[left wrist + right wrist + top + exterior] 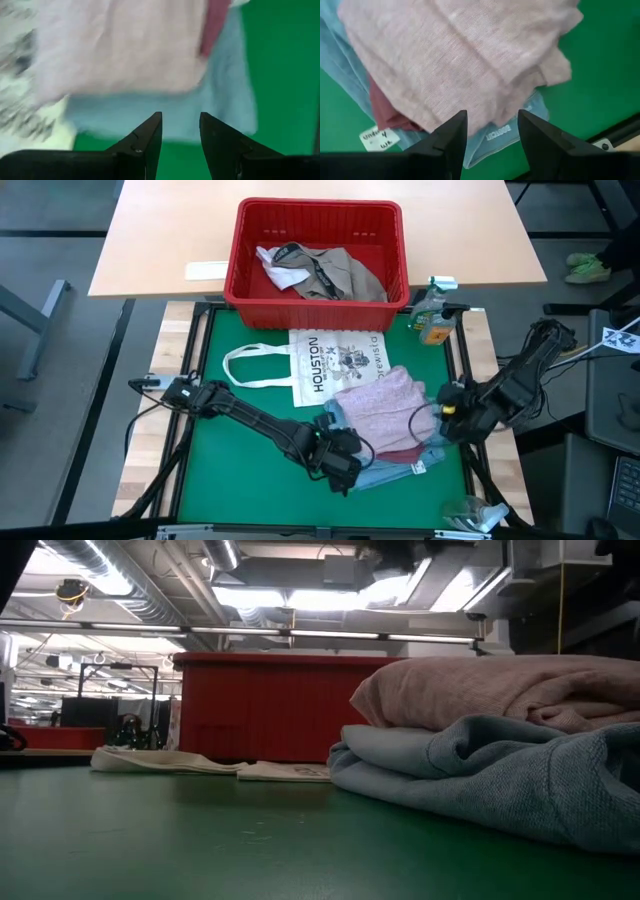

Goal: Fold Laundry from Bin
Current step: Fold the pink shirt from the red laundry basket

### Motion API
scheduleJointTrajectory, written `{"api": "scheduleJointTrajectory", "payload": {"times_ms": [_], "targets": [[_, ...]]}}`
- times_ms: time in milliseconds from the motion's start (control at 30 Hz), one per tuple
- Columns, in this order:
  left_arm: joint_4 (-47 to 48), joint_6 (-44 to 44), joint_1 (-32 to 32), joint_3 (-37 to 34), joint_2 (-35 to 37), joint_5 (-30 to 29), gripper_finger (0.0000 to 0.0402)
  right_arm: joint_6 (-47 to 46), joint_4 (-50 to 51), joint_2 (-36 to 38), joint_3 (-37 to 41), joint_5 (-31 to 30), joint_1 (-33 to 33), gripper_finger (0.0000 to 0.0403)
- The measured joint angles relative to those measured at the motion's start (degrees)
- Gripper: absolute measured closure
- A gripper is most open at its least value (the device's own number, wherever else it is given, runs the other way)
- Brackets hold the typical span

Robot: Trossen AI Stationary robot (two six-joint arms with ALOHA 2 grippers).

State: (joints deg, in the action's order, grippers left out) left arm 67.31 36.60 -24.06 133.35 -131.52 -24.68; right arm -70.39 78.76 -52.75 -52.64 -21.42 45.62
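We find the left gripper (347,463) over the near-left corner of the folded stack, fingers parted with a clear gap and nothing between them. The right gripper (447,412) hovers at the stack's right edge, fingers likewise spread and empty.

The stack lies on the green mat (240,450): a pale pink garment (382,412) on top, a maroon piece (387,112) showing as a strip beneath it, a light blue garment (395,472) at the bottom. The pink piece is roughly square. The blue piece sticks out past the stack's near and right edges; a printed band and a white tag (376,138) show at that edge.

Touching the stack's far-left side lies a flat white tote bag (330,362), handles (250,367) trailing away from the stack.

Beyond the tote stands the red bin (395,255). It holds a khaki-grey garment (345,272) and a white piece (275,268), crumpled together.

A spray bottle (435,308) stands just right of the bin.
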Motion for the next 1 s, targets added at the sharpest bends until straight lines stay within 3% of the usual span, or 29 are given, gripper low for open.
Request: {"api": "scheduleJointTrajectory", "payload": {"times_ms": [200,433,567,800,1000], "targets": [[12.31,6.32,0.6,-0.56,1.62,-3.02,0.0276,0.23,0.79,9.09,1.18,-1.09,-5.96,0.0228],[9.48,6.45,2.36,-6.96,1.59,2.34,0.0276,-0.35,-3.37,15.67,7.35,2.63,-12.77,0.0228],[11.88,6.4,2.74,-9.78,1.94,2.98,0.0276,0.18,-10.02,16.52,11.47,6.32,-16.66,0.0228],[22.65,5.41,2.2,-9.76,4.35,0.58,0.0276,4.02,-11.09,16.52,15.11,7.4,-24.82,0.0228],[16.24,6.51,1.93,-9.76,5.38,-1.27,0.0276,9.42,-19.35,16.52,18.45,15.15,-32.69,0.0228]]}}
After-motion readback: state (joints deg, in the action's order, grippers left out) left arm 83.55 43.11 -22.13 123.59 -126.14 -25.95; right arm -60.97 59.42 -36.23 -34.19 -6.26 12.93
